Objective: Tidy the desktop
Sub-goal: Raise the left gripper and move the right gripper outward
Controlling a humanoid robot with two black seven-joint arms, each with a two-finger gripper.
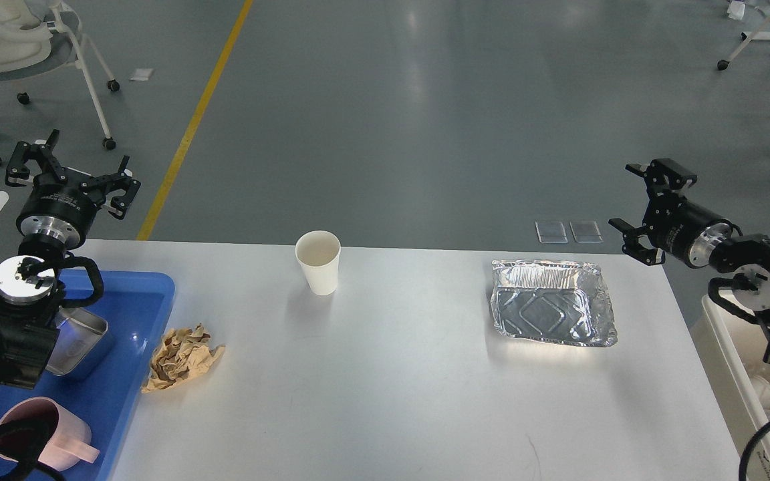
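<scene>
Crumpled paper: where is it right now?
In the head view, the crumpled paper lies on the desktop at its left side, right beside the blue tray's right edge and nearer than the paper cup.

One white paper cup point(317, 262). One aluminium foil tray point(552, 311). One crumpled brown paper wad point(181, 358). One blue plastic tray point(117, 347), carrying one square steel container point(84, 339) and one pink mug point(51, 437). One cream-white bin point(739, 374) at the right edge. Two clear floor plates point(567, 231) beyond the counter point(392, 381). Two black hands, left point(71, 172) and right point(649, 204), both spread wide.
</scene>
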